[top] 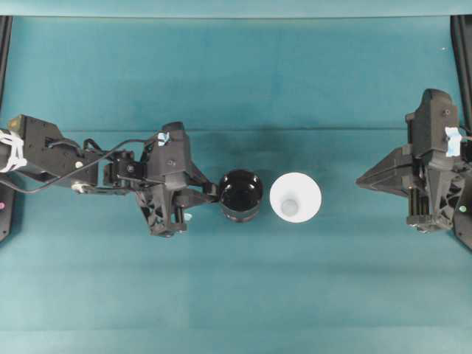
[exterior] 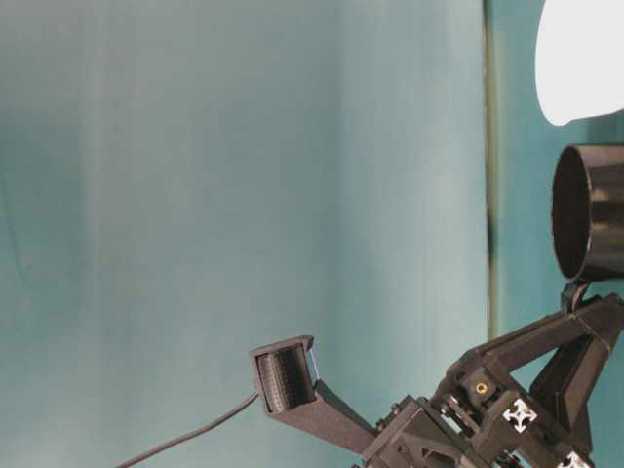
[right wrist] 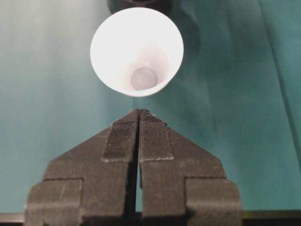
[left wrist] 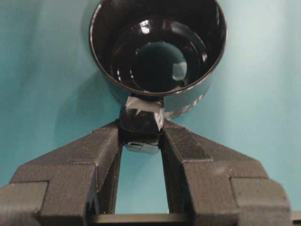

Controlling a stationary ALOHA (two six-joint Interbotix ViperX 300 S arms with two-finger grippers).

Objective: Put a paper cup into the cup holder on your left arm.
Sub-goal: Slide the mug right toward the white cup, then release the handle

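The paper cup (top: 295, 197) stands upright at the overhead frame's centre, just right of the cup holder (top: 241, 195) — apart, empty. The left gripper (left wrist: 141, 134) is clamped on the holder's taped handle stub. The right gripper (right wrist: 139, 113) — jaws pressed together, holding nothing — points at the cup.

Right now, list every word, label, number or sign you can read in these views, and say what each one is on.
No legible text in any view.
Pale tape tag on the left arm: no readable writing.
Blue tag on the right arm: too small to read.
Paper cup: plain white.
Cup holder: plain black.
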